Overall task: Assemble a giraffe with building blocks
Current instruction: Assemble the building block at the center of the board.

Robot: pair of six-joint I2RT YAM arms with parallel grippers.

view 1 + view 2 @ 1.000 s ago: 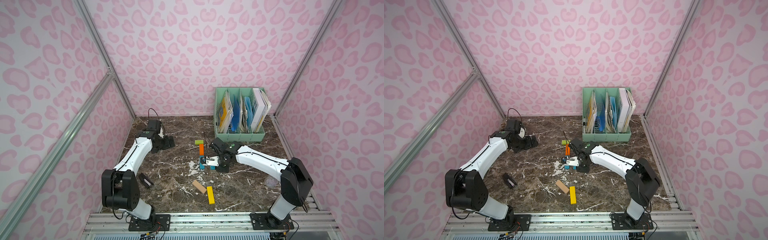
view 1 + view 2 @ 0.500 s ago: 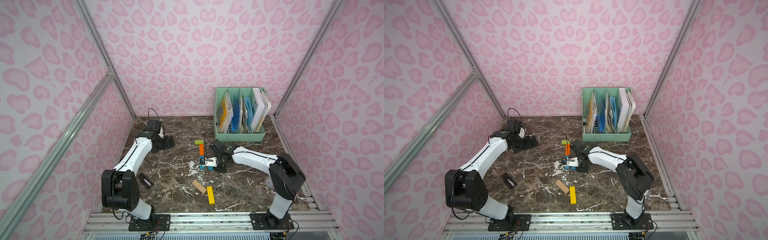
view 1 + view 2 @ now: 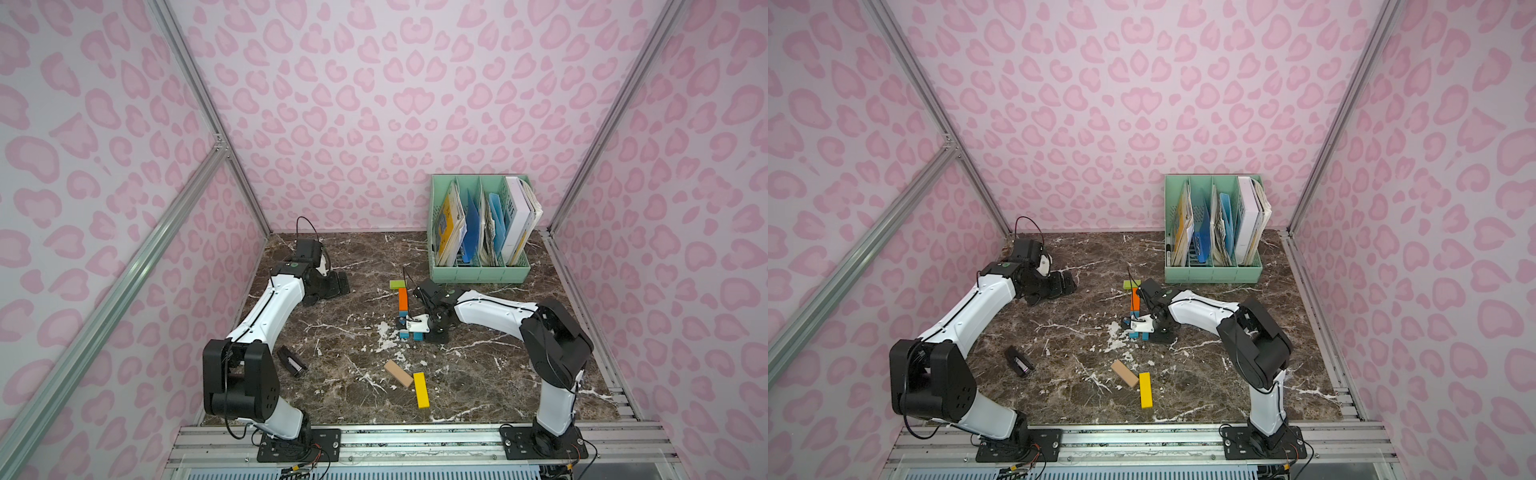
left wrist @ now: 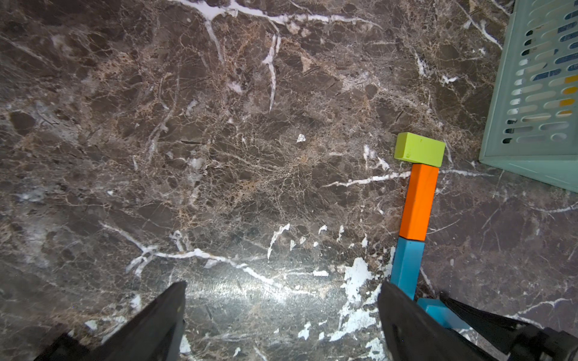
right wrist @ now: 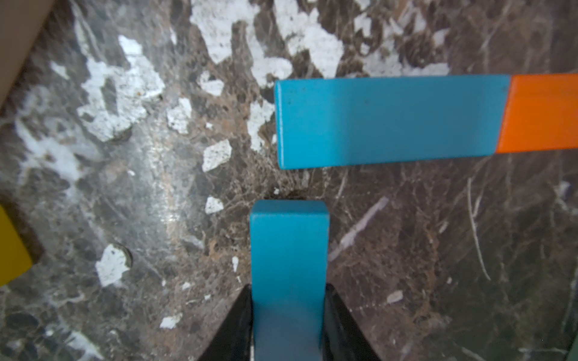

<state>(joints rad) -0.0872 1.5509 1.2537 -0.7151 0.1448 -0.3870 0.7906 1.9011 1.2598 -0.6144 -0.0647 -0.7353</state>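
Observation:
The giraffe lies flat mid-table: lime green block [image 3: 398, 284], then orange block [image 3: 402, 300], then a teal blue neck block [image 5: 391, 120] in one line. A second teal blue block [image 5: 289, 265] lies crosswise, its end a small gap short of the neck block's end. My right gripper [image 5: 288, 290] has its jaws close along both sides of this block; I cannot tell whether they press on it. The tan block [image 3: 398, 373] and yellow block [image 3: 421, 390] lie loose near the front. My left gripper [image 4: 281, 312] stands open and empty over bare table at the back left.
A mint green file organizer [image 3: 480, 270] with books stands at the back right, close behind the green block. A small black oblong object [image 3: 292, 361] lies front left beside the left arm. Patterned walls close the table on three sides.
The right arm's elbow swung slightly while its gripper stayed at the crosswise blue block by the neck. The left arm has not moved.

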